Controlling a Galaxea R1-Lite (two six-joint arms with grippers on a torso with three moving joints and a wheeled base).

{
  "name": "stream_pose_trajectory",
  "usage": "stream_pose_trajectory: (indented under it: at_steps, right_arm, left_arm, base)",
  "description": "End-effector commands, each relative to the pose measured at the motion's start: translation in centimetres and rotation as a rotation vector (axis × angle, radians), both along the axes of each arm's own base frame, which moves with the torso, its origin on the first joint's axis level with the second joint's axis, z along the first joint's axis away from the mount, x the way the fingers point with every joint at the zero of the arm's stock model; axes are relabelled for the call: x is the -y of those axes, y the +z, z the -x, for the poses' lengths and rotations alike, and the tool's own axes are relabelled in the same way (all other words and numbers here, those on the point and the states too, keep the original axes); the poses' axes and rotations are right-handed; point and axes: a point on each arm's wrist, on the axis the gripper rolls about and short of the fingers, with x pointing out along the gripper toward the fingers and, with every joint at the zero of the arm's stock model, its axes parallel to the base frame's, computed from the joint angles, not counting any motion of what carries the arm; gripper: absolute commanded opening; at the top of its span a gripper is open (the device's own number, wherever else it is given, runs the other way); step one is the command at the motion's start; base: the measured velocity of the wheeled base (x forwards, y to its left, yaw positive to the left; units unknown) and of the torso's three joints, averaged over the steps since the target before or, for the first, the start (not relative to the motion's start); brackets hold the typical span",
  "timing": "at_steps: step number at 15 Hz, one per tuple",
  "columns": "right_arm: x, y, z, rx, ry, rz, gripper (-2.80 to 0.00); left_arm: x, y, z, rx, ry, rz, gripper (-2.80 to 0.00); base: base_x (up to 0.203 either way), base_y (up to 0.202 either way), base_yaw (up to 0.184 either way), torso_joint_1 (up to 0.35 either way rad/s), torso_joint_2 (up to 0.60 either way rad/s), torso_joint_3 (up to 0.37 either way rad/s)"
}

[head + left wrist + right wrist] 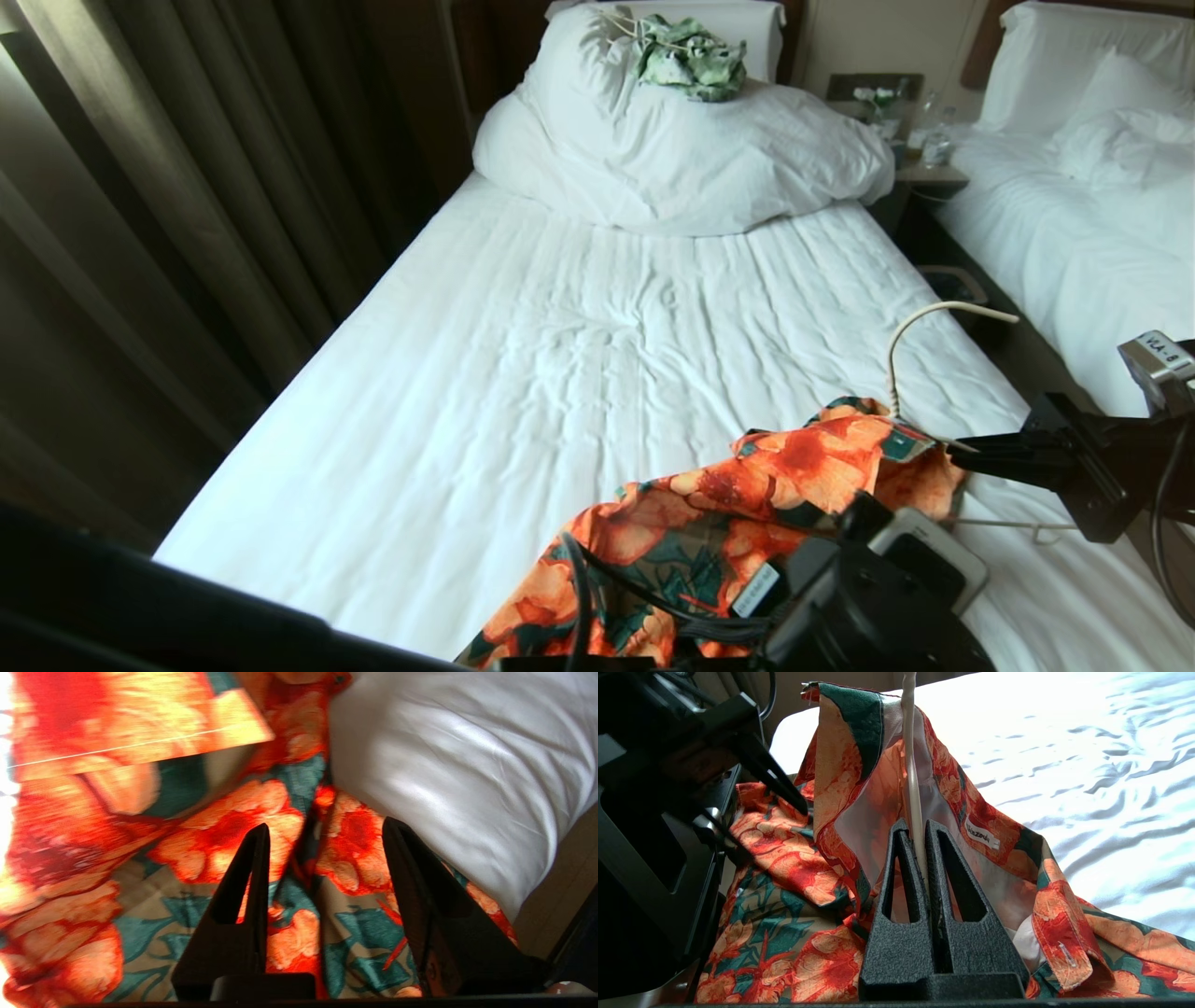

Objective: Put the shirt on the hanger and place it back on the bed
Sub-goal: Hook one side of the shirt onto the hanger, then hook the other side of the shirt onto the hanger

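Note:
The shirt [747,504], orange-flowered with dark green leaves, lies bunched on the near right part of the bed [560,373]. Its collar is lifted up around a white hanger [910,327]. My right gripper [915,826] is shut on the hanger [911,765] stem, inside the open neck of the shirt [794,858] beside the white label. My left gripper [326,823] hovers close over the shirt [224,835] body near the bed's edge. It is open, with a fold of fabric showing between the jaws. In the head view the left arm [868,597] covers its own fingers.
A bunched duvet [672,159] with a pale green garment [691,56] on top fills the head of the bed. A second white bed [1092,233] stands to the right across a narrow gap, with a nightstand [924,140] behind. Curtains [187,187] hang on the left.

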Motion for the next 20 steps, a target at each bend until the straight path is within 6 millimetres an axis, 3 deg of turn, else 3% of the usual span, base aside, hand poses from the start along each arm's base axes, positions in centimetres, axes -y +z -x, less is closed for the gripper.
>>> stream_pose_trajectory:
  at_steps: [1, 4, 5, 7, 12, 17, 20]
  right_arm:
    - [0.0, 0.0, 0.1, 0.007, 0.005, -0.005, -2.80]
    - [-0.1, 0.0, 0.1, 0.004, 0.006, -0.006, -2.80]
    - [-0.1, 0.0, 0.1, 0.004, 0.006, -0.006, -2.80]
    - [0.0, -0.1, 0.1, 0.002, 0.005, -0.006, -2.80]
    - [0.0, -0.3, 0.0, -0.007, 0.006, -0.008, -2.80]
    - [0.0, -0.4, 0.1, -0.010, 0.006, -0.009, -2.80]
    - [-0.2, -0.4, 0.0, -0.011, 0.012, -0.009, -2.80]
  left_arm:
    - [-3.4, 2.7, -0.5, 0.023, 0.044, 0.067, -2.80]
    - [-7.0, 5.4, -2.7, 0.057, 0.137, 0.137, -2.80]
    - [-7.7, 6.0, -3.3, 0.065, 0.148, 0.147, 0.00]
    - [-7.8, 6.0, -3.4, 0.063, 0.112, 0.144, 0.00]
    - [-6.1, 5.5, -4.5, 0.054, 0.019, 0.132, 0.00]
    - [-3.0, 2.3, -8.5, 0.112, -0.019, 0.192, 0.00]
    - [-2.1, 2.6, -9.1, 0.125, -0.050, 0.222, 0.00]
  base:
    - [0.000, 0.000, 0.000, 0.000, 0.00, 0.000]
    - [0.000, 0.000, 0.000, 0.000, 0.00, 0.000]
    - [0.000, 0.000, 0.000, 0.000, 0.00, 0.000]
    - [0.000, 0.000, 0.000, 0.000, 0.00, 0.000]
    - [0.000, 0.000, 0.000, 0.000, 0.00, 0.000]
    - [0.000, 0.000, 0.000, 0.000, 0.00, 0.000]
    - [0.000, 0.000, 0.000, 0.000, 0.00, 0.000]
